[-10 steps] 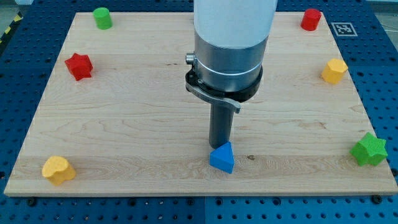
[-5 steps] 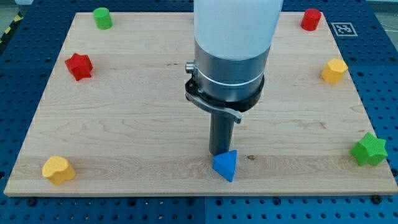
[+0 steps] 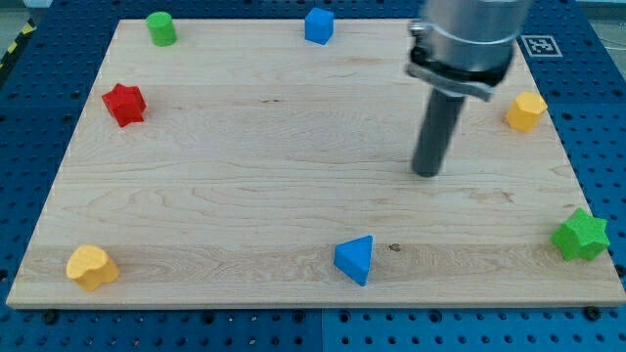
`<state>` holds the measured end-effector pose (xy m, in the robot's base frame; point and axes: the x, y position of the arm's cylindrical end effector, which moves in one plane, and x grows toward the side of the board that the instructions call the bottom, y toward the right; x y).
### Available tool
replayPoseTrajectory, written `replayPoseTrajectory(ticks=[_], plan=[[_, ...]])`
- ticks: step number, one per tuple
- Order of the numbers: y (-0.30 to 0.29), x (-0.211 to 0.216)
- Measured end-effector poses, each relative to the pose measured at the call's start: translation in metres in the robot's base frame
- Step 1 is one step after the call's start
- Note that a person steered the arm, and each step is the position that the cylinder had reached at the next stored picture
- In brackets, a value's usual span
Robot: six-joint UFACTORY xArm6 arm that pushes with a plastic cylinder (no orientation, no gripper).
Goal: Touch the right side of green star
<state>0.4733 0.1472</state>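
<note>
Wooden board rests on a blue perforated table. Seen from the one camera, my tip holds nothing and stands on bare wood right of the board's centre, touching no block. Green star lies near the view's right edge, low down, well apart from my tip. Blue triangle sits near the bottom edge, yellow block at right, blue block and green cylinder along the top, red star at left, yellow heart bottom left
</note>
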Motion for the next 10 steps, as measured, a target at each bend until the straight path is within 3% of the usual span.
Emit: replayPoseTrajectory(ticks=[2,3,4,6,10], plan=[[0.117,0.009],[0.151,0.034],[0.155,0.067],[0.154,0.085],[0.161,0.089]])
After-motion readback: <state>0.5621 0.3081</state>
